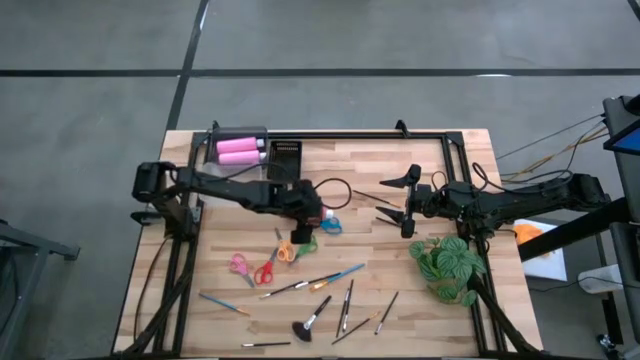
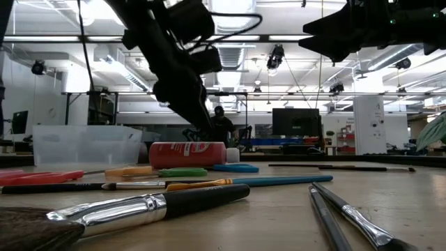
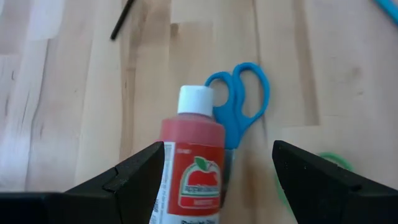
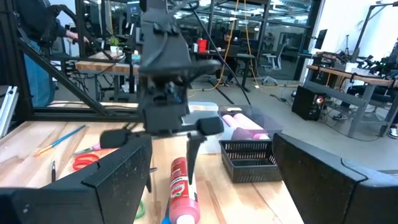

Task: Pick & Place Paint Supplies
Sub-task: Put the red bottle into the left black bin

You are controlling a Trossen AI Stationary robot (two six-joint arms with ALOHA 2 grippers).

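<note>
The red tube (image 3: pixel 193 162), white-capped, lies flat on the wood near the table's middle (image 1: pixel 322 213), beside blue-handled scissors (image 3: pixel 239 106). My left gripper (image 3: pixel 217 149) is open over it, one finger toward either side of the tube's body. My right gripper (image 1: pixel 402 205) is open and holds nothing, hovering right of the middle and facing the left gripper. Two pink bottles (image 1: pixel 240 151) lie in the clear tub at the far left. Several thin brushes (image 1: pixel 320 280) and more scissors (image 1: pixel 265 270) are strewn over the near half. My left gripper is above the red tube's body below the cap, the fingers pointing down from above. Whether either finger touches the tube, I cannot tell. The tube lies flat on the table.
A black mesh tray (image 1: pixel 288 158) sits next to the clear tub (image 1: pixel 215 140) at the far edge. A green leafy plant (image 1: pixel 450 265) stands near the right front. Green- and orange-handled scissors (image 1: pixel 298 246) lie just nearer than the tube. A black frame (image 1: pixel 350 134) runs along the far edge.
</note>
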